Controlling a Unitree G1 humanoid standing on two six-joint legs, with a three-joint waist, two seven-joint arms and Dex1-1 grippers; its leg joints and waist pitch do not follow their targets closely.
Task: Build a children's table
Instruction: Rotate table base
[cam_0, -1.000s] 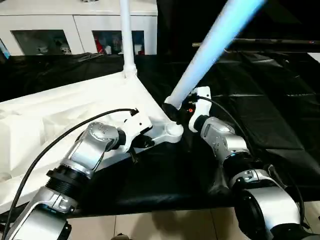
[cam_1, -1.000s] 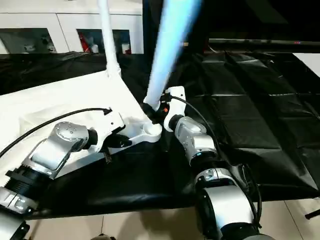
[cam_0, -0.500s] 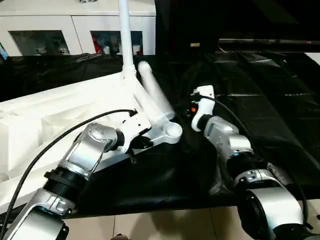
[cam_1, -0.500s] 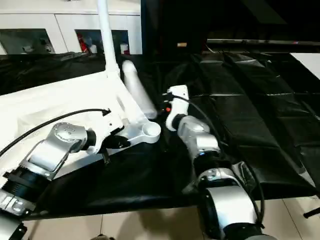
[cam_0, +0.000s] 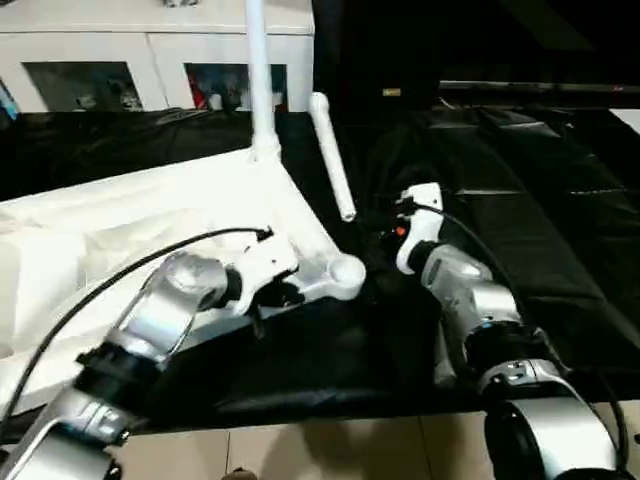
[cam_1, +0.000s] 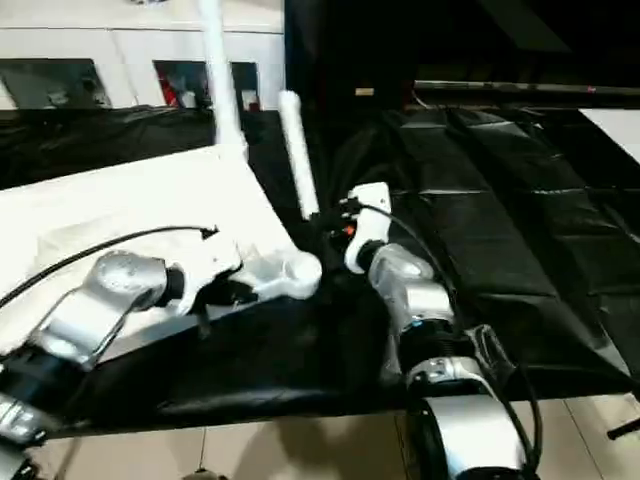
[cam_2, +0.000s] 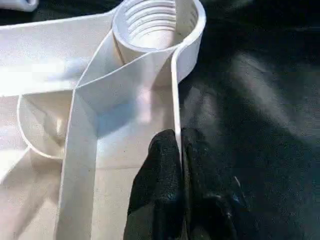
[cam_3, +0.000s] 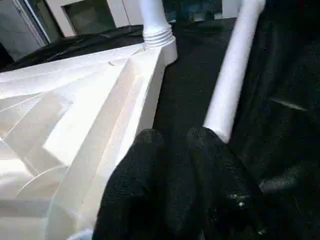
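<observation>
Note that the loose white tapered plastic tube leg (cam_0: 331, 155) lay just beyond your right gripper (cam_0: 392, 222), pointing away; its fingers stood narrowly apart, empty. Your left gripper (cam_2: 180, 150) pinched the white ribbed tabletop (cam_2: 90, 150) rim.

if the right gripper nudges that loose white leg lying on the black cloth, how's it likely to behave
The loose leg is a smooth round tube, so it would probably roll. Its taper suggests it would curve rather than roll straight. It looks like stiff, hollow plastic, likely light, and the wrinkled black cloth may slow it a little.
</observation>
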